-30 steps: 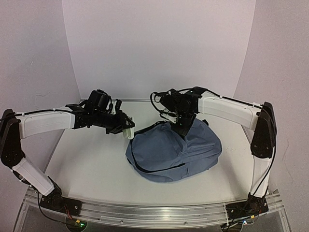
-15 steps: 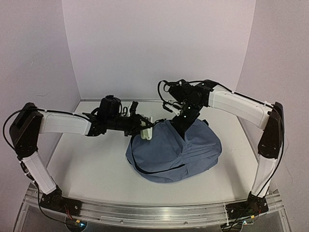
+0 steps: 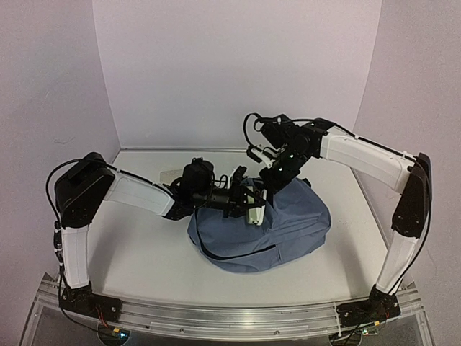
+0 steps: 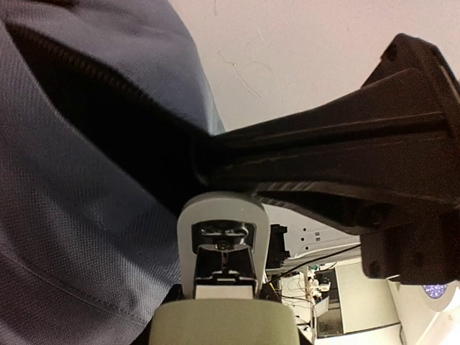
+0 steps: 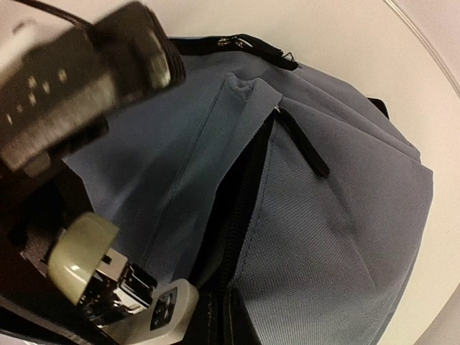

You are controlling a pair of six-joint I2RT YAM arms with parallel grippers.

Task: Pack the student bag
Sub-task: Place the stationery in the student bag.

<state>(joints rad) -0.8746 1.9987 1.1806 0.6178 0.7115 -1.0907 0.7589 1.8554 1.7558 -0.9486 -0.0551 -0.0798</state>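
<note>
Top external view: student bag (image 3: 288,223), soft blue-grey fabric backpack, lies slumped centre-right on white table (image 3: 137,245), zip mouth (image 5: 241,208) parted. Left gripper (image 3: 248,209), clenched on small white-and-green stapler (image 3: 253,215), is poised at that mouth, likely for insertion. Right gripper (image 3: 268,182) sits at the mouth's far edge, apparently propping it; it is closed.

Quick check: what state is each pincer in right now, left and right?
Left pincer: closed on the pale plastic stapler.
Right pincer: closed.
</note>
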